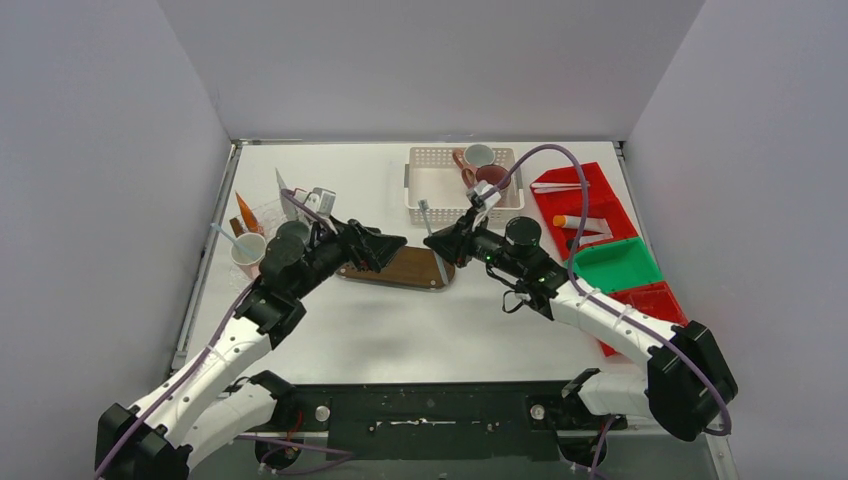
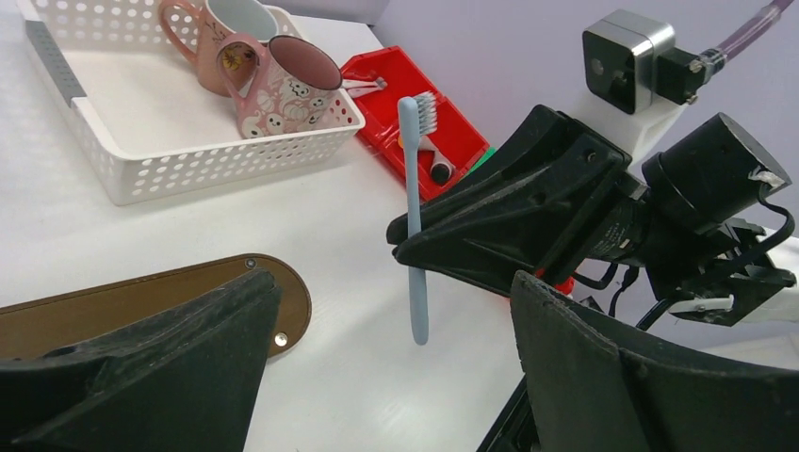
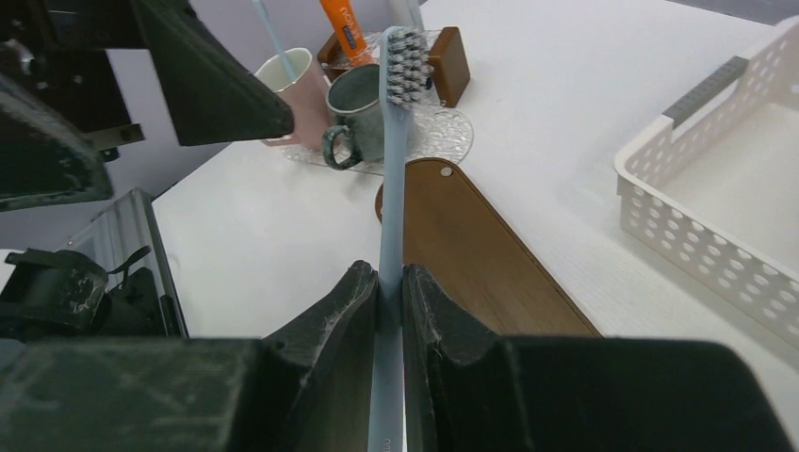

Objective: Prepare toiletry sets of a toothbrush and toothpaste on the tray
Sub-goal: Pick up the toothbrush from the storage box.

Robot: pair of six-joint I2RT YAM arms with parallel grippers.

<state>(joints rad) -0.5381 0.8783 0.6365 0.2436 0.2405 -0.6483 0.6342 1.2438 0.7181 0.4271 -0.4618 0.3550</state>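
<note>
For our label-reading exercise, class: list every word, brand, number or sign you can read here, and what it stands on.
None can be read.
Blurred print on the orange tapered tube.
Tiny marks low on the pale blue plastic toothbrush handle, too small.
Only small white figures on the pink ceramic mug, no words.

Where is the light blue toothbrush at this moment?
In the top view's centre, the light blue toothbrush stands bristles-up, clamped in the right end effector, by the wooden tray's right end, near the white basket.
</note>
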